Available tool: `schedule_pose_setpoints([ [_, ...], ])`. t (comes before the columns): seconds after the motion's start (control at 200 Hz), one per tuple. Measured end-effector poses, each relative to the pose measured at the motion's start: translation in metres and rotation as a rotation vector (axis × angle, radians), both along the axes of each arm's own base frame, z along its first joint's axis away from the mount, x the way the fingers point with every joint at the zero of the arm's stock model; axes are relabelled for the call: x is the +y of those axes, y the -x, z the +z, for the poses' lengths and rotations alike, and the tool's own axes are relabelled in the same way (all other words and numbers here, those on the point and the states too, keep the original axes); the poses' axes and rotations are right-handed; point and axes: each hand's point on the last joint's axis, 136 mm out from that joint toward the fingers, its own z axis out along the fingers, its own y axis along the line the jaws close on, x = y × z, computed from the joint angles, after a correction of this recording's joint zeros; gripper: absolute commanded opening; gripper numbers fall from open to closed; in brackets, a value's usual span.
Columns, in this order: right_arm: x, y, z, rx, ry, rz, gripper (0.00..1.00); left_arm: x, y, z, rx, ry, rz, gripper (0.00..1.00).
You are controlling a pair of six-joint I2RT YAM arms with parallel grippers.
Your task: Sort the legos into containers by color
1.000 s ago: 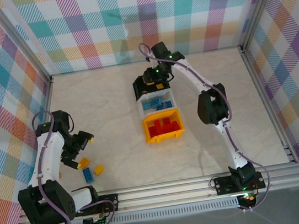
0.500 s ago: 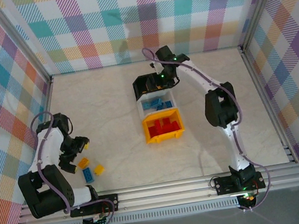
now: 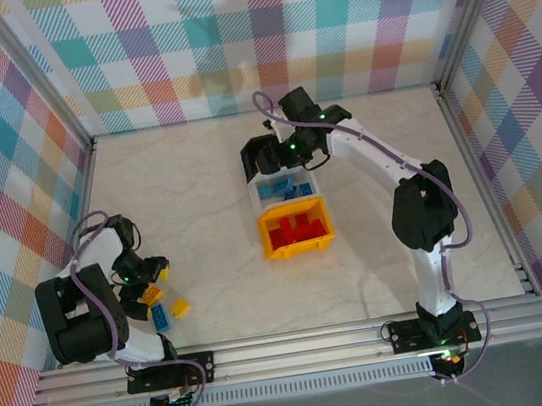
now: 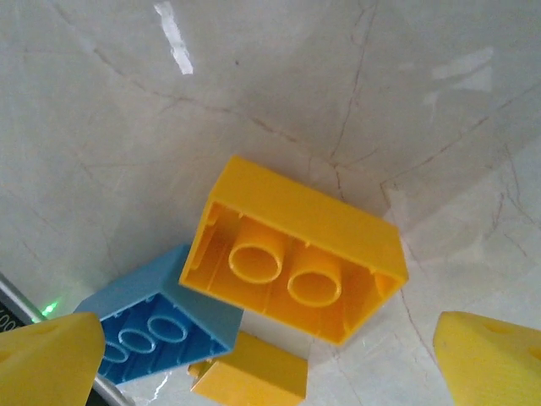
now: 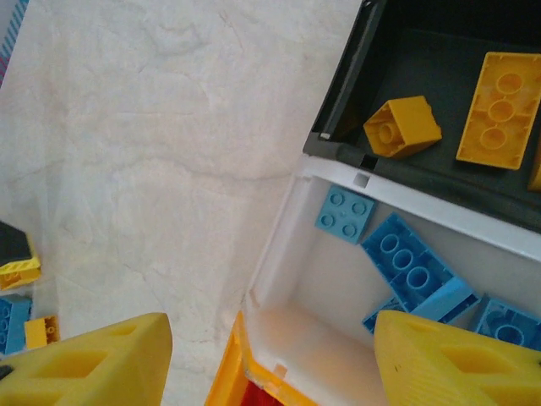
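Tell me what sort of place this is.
Probably a robot-learning test cell, not a home: plaid-printed wall panels enclose a marble-look tabletop, with two white-and-black robot arms bolted to a metal rail at its near edge.

Left claw (image 3: 147, 277) spread wide and low; right claw (image 3: 287, 148) parted, reaching far forward

The top camera is looking down from high above the containers (image 3: 300, 247). The right wrist camera is sharing them, hovering close; the left one is peering point-blank at legos (image 4: 292, 258) left of them.
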Motion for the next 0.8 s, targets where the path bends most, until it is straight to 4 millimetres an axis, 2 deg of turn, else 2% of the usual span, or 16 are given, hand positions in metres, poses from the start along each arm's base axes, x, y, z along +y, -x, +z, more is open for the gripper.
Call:
schedule_pose_setpoints([
  [0.16,0.000,0.007,-0.002,0.007,0.004,0.007,0.65,0.000,0.002,-0.008,0.007,0.000,0.003,0.99],
  [0.375,0.000,0.011,0.004,-0.003,-0.002,0.011,0.65,-0.002,-0.002,-0.018,-0.007,0.027,0.015,0.89],
  [0.645,-0.001,0.015,0.024,-0.036,-0.024,0.010,0.64,-0.003,-0.009,-0.018,-0.017,0.049,-0.020,0.78],
  [0.8,-0.001,0.015,0.025,-0.027,-0.029,-0.002,0.64,-0.003,-0.013,-0.019,-0.028,0.062,-0.057,0.68],
])
